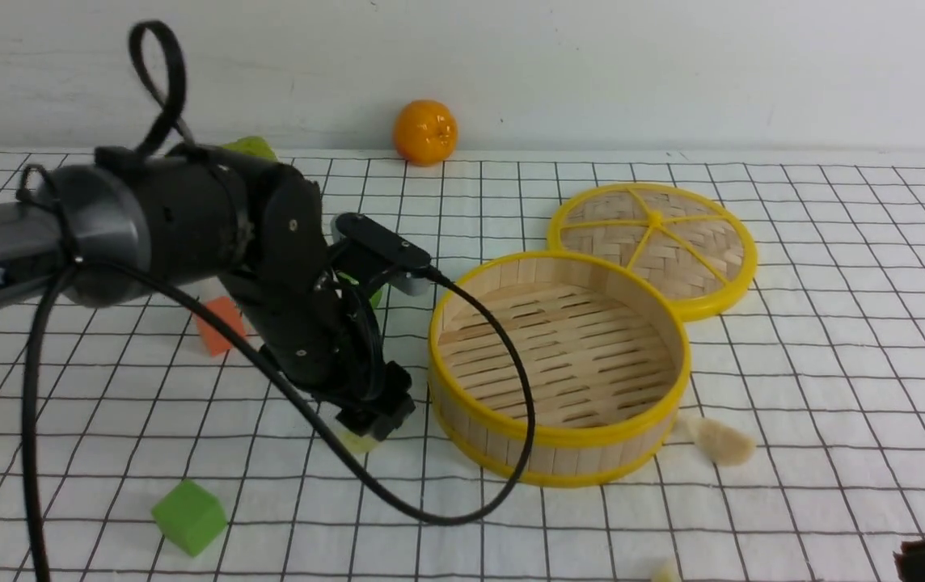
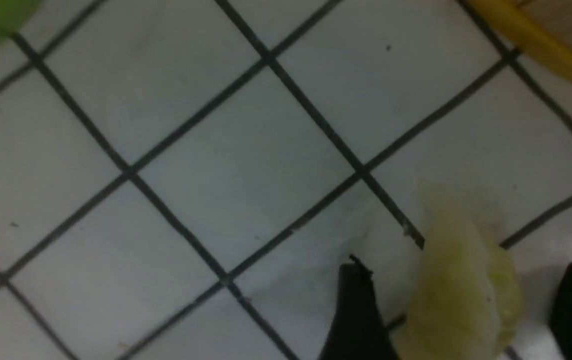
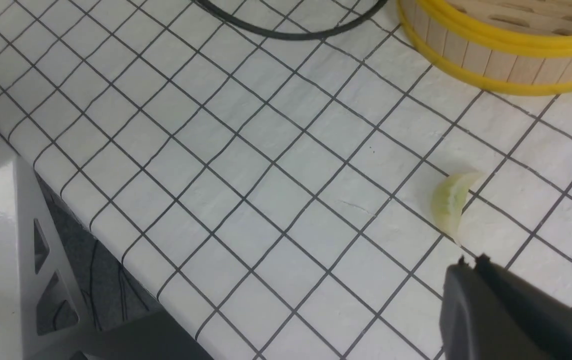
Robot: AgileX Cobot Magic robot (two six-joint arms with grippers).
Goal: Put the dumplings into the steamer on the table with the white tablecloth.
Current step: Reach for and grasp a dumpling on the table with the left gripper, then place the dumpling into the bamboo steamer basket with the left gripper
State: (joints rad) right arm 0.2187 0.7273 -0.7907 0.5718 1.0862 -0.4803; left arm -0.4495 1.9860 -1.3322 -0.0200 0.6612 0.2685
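The steamer (image 1: pixel 559 457), the biggest thing here, stands just beside the left fingers (image 1: pixel 375 402), towards the robot's right. It looks light and fairly stiff, open on top, with its slatted floor bare; nothing about it needs gripping if it sits where it is, and a nudge on the wall would likely slide it over the white tablecloth (image 1: pixel 398 517).

The left fingers are spread, one on either side of a dumpling (image 2: pixel 458 300), with a strip of cloth showing between it and each of them. They hold nothing. The right fingers (image 3: pixel 476 265) are pressed together and empty, near the cloth's close edge.

The dumplings are the small things, all three outside the steamer. One lies between the left fingers; another (image 1: pixel 723 441) lies past the steamer from them, near its wall; the third (image 3: pixel 450 202) lies just ahead of the right fingers' tips. Each should be very light, soft and a little slick, easily squashed or squeezed out. The best hold is probably across the plump middle, low down, with a gentle pinch; the thin pointed ends would bend and slip.
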